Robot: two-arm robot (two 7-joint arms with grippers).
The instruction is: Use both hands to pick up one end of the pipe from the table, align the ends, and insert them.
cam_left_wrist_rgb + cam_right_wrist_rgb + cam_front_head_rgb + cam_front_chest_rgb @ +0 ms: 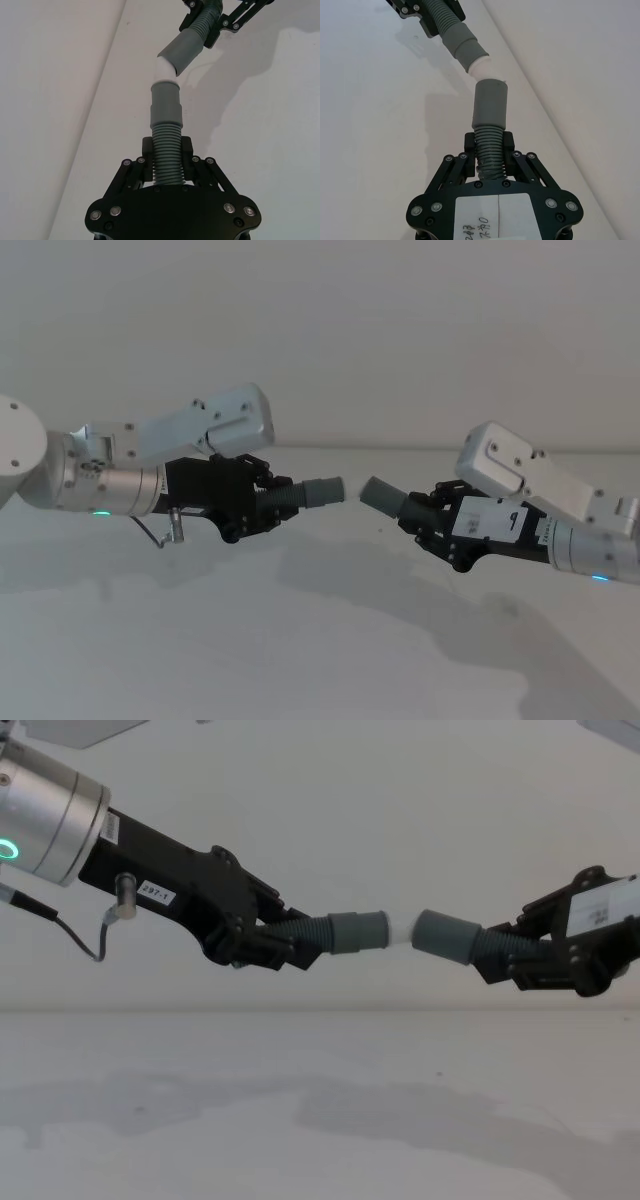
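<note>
The left gripper (268,946) is clenching the ribbed part of the left pipe piece (318,933), holding it above the table (320,1120). Its white-tipped cuff (362,932) is nearly meeting the plain cuff (446,937) just right of it; that pipe piece's ribbed part (492,948) is clamped in the right gripper (520,965). Aligning is in hand; the cuffs look angled, so straightening, then pushing together, seems next.

We see a plain pale grey matte wall (330,330) across the upper half of the head view. In the chest view it stands in the upper part. Soft grey shadows (400,590) lie at the lower centre.
</note>
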